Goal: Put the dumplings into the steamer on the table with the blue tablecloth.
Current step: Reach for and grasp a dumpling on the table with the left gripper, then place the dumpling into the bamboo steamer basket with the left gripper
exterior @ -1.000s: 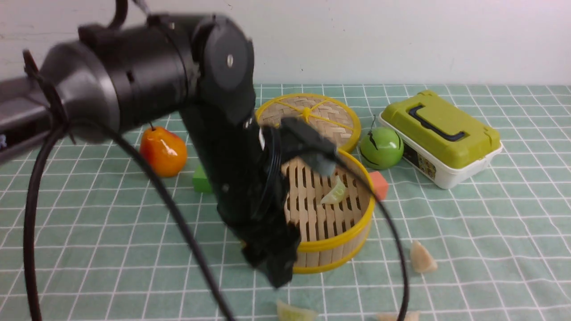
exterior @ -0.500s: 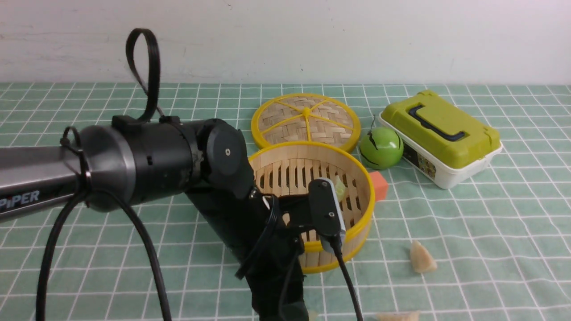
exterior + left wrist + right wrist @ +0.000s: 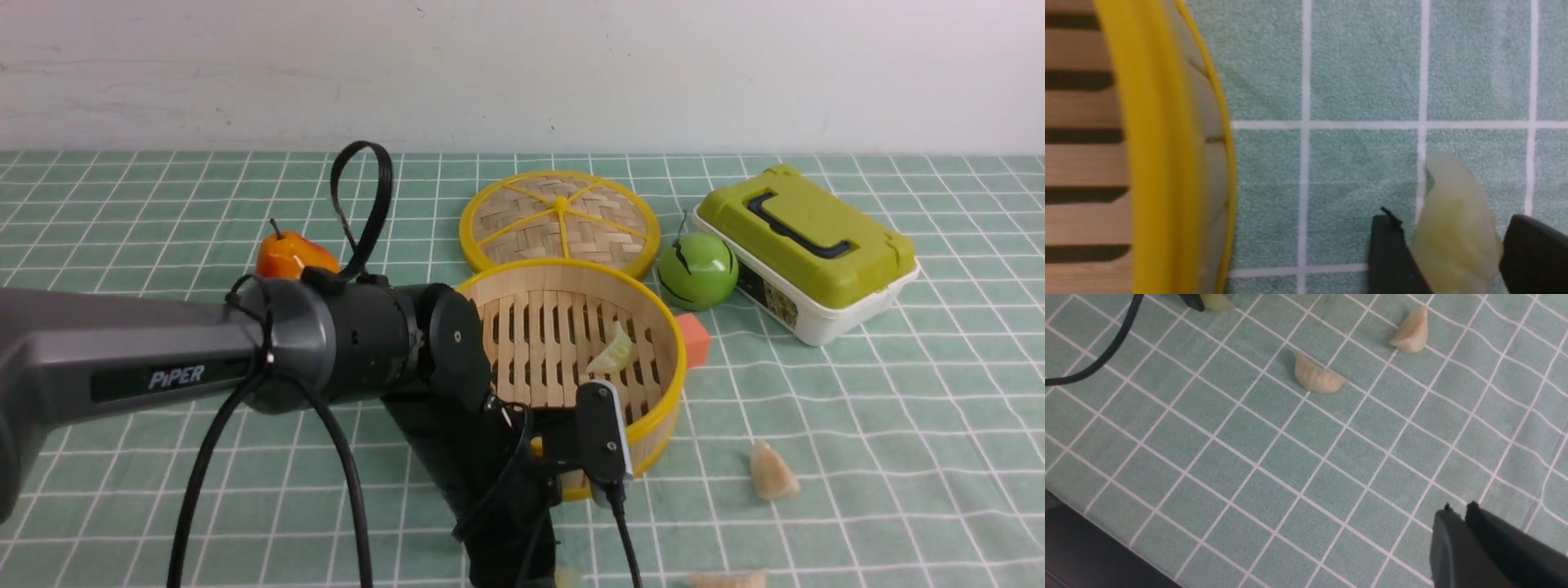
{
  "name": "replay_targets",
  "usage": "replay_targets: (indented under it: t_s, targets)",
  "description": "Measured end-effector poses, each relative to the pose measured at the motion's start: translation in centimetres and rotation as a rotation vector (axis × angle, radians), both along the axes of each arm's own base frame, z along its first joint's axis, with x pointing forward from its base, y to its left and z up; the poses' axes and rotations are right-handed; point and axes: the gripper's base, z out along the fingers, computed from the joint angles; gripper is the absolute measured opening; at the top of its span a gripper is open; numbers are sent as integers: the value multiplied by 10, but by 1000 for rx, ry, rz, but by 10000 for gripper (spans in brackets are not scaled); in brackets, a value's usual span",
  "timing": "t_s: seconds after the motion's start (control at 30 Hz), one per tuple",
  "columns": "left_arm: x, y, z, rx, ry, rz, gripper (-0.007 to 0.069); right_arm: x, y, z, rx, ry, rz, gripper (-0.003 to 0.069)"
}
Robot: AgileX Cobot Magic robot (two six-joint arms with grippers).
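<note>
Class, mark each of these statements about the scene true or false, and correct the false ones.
1. One green dumpling lies inside the steamer. True.
2. The lid covers the steamer. False: it lies flat on the tablecloth behind the steamer.
3. The left claw straddles a second green dumpling on the tablecloth. True.
4. The right claw holds a cream dumpling. False: it is shut and empty, and the dumpling lies apart from it.

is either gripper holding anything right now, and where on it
Nothing is clearly held. The left gripper has its open jaws flanking the pale green dumpling across its belly, on the tablecloth; the right gripper is shut, empty.
</note>
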Motion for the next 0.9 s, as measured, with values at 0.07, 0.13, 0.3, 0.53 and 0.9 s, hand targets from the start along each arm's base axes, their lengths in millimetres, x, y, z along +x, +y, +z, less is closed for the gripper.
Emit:
replay_targets:
  t_s: [0.07, 0.13, 0.3, 0.53, 0.9]
  targets:
    - [-1, 0, 0, 4, 6, -4, 295, 0, 0, 0, 1, -2, 0, 52]
    - [-2, 1, -1, 9, 16, -10, 216, 0, 0, 0, 2, -3, 0, 55]
    - [-4, 2, 11, 2, 39, 50, 197, 0, 0, 0, 0, -7, -1, 59]
    - [18, -3, 103, -196, 42, 506, 197, 2, 1, 2, 12, -32, -3, 63]
    - [134, 38, 100, -306, 138, 1080, 197, 18, 15, 1, 97, -18, 7, 63]
